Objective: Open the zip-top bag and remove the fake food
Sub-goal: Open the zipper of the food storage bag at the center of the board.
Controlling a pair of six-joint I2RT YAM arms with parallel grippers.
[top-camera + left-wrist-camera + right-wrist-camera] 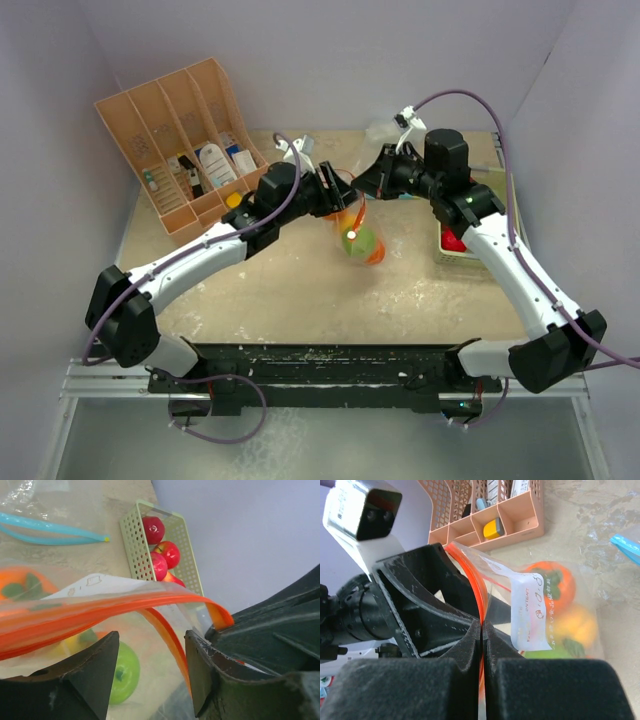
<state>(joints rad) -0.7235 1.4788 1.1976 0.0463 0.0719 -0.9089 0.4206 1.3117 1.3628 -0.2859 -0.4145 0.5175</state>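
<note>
The clear zip-top bag (360,238), with an orange zip strip (100,607), hangs off the table between both grippers. Inside it is fake food: a green apple (125,672), an orange fruit (555,580) and a yellow-orange one (577,625). My right gripper (482,625) is shut on the bag's orange zip edge. My left gripper (152,645) is open at the bag's mouth. One side of the strip runs through its gap close to the right finger (205,670), not pinched. More red fake food (167,552) lies in the pale green tray (132,545).
A peach divided organizer (180,150) with small items stands at the back left. The pale green tray (445,255) sits at the right under my right arm. A second clear bag with a blue zip (50,532) lies on the table behind.
</note>
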